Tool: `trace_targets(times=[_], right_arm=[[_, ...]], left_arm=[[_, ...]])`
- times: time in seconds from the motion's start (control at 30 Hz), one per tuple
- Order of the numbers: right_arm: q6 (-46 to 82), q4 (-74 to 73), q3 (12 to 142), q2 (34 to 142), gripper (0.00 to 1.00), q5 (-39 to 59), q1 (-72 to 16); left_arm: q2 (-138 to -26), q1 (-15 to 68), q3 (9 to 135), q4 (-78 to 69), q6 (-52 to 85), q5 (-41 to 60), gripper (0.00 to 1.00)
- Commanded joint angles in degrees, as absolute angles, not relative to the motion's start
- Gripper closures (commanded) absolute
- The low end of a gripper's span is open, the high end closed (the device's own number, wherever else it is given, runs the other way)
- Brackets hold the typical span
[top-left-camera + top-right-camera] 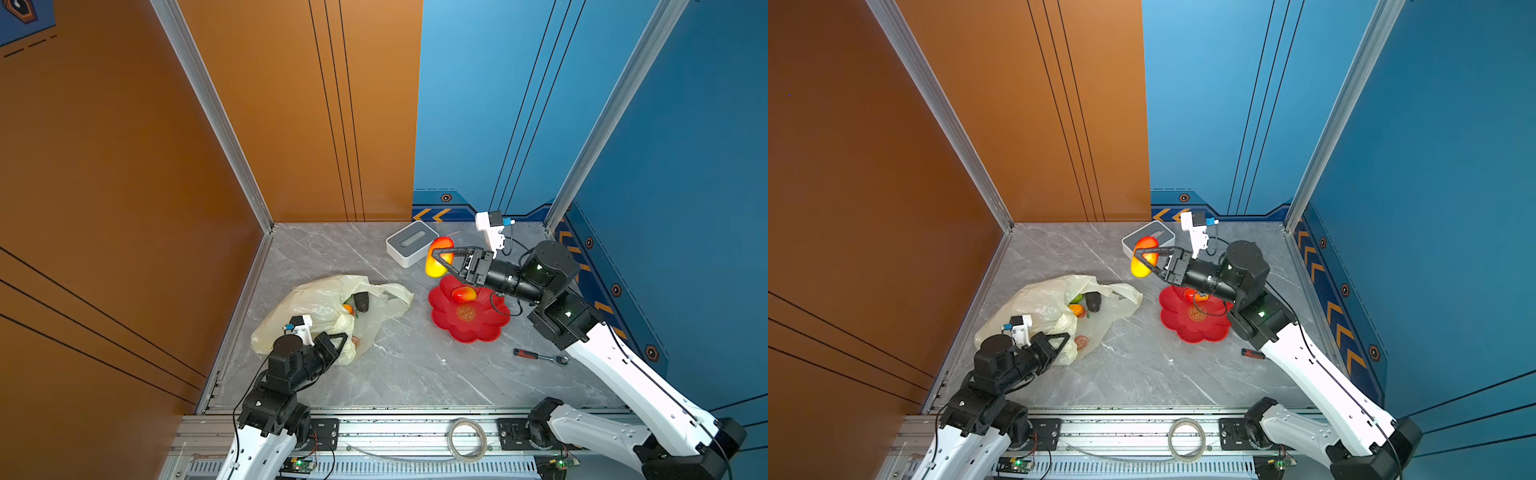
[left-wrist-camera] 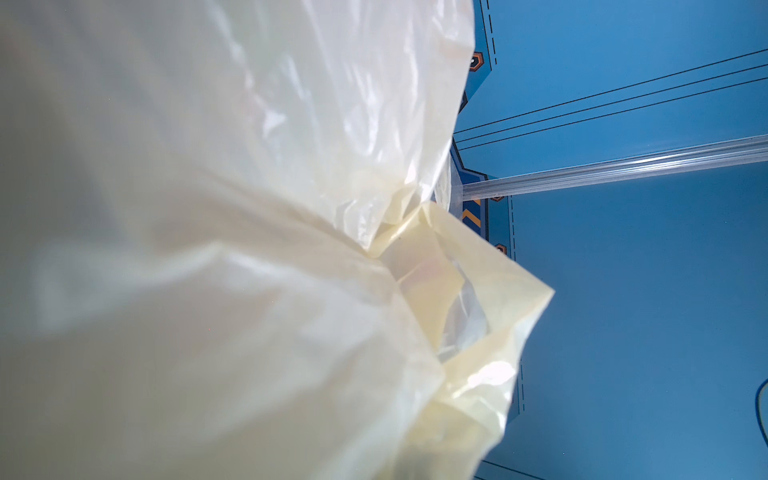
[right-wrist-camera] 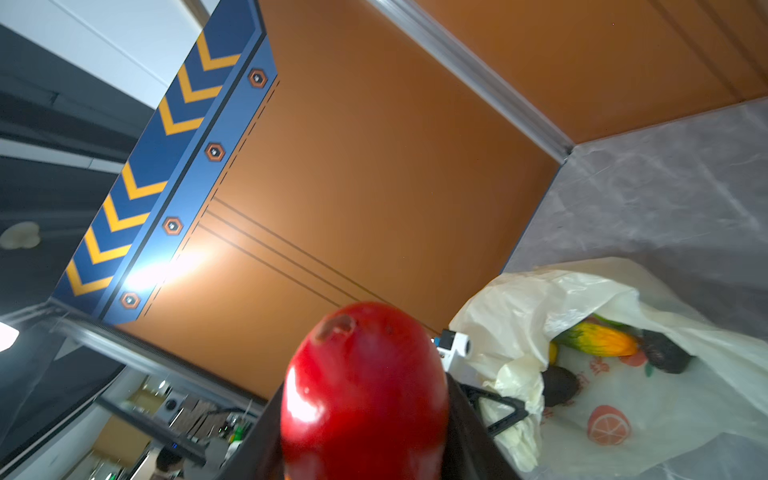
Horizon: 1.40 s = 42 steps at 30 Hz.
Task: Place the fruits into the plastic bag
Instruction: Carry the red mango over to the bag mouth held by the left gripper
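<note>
Currently the transfer step is in hand: one red-and-yellow mango [image 1: 434, 268] is clamped between the jaws of the right gripper [image 1: 439, 257] and is held in the air, to the right of the plastic bag [image 1: 316, 299] and clear of its mouth. Inside the bag, a dark avocado [image 1: 362, 301] and an orange-green mango [image 3: 598, 338] are seen through the opening; fruit deeper in cannot be counted. A second red-yellow mango [image 1: 464, 294] lies outside the bag, on the red flower-shaped dish [image 1: 482, 332], which is set on the table [image 1: 415, 365] to the right of the bag, near but not touching.

The left gripper [image 1: 343, 337] is closed on a bunched fold of film at the near edge of the bag, so the mouth is judged to be held open toward the right.

The next move calls for the held mango to be brought over the opening, lowered past the rim and released only once inside. The thin film is likely to sag shut, so the left grip should not be loosened.

Orange-slice pictures [image 3: 609, 424] are printed on the bag, with small red characters [image 3: 598, 365] beside them, too small to be read. A gold emblem [image 1: 465, 312] is set at the centre of the dish; its characters are not legible. No brand is readable on the white-and-grey box [image 1: 409, 245] beyond the bag.
</note>
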<state>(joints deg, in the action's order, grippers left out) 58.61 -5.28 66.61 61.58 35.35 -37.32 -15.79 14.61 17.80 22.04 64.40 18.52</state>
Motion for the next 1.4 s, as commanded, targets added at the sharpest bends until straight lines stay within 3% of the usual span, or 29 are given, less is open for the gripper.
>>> trace_targets(times=[0.0,0.5,0.87,1.37], right_arm=[[57.0,-8.35,65.98,63.72,0.58,34.24,-42.29],[54.32,-9.98,66.67,76.81,0.58,34.39,-55.24],[53.76,-9.05,68.99,89.14,0.59,39.38,-57.83],[37.52,15.83,77.12,97.97,0.59,40.18,-56.29]], left_arm=[[-14.78,14.02,17.75,20.92,64.82,19.91,1.0],[-14.55,14.06,17.23,19.69,65.87,20.41,1.0],[-14.32,13.96,17.31,20.06,65.78,20.84,1.0],[-13.95,13.69,18.69,20.83,65.95,21.14,1.0]])
